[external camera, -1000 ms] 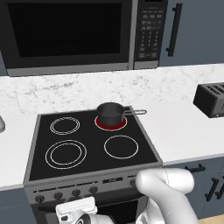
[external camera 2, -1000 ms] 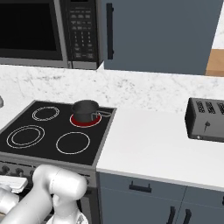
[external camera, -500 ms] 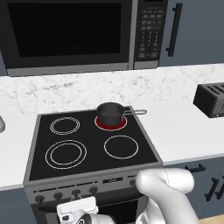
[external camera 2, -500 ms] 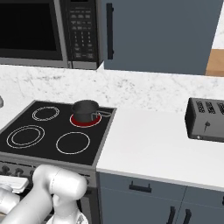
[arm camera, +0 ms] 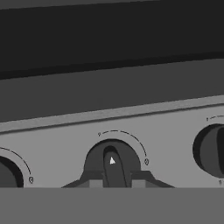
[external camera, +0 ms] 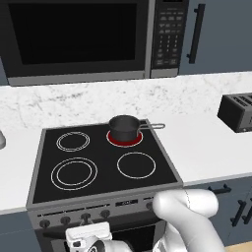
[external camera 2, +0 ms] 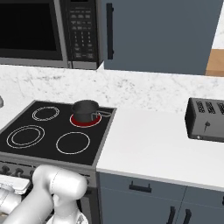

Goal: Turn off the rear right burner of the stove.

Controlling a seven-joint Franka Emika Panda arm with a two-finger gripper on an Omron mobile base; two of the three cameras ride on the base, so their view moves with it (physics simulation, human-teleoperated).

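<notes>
The stove [external camera: 104, 173] has a black glass top, and its rear right burner [external camera: 126, 144] glows red under a small dark saucepan [external camera: 124, 127]. The same red burner [external camera 2: 82, 123] shows in the right base view. On the grey front panel sits a row of dark knobs. My white hand [external camera: 88, 237] is low against that panel, just under one knob [external camera: 85, 216]. In the hand view my gripper [arm camera: 113, 181] is shut on that knob [arm camera: 113, 162], with a fingertip [arm camera: 91, 182] pressed against each side of its ridge.
A black microwave [external camera: 78, 34] hangs above the stove. A dark toaster [external camera 2: 205, 119] stands on the white counter [external camera 2: 148, 148] to the right. Another knob [arm camera: 212, 151] lies right of the gripped one. Grey cabinet doors with dark handles [external camera 2: 140, 187] are below the counter.
</notes>
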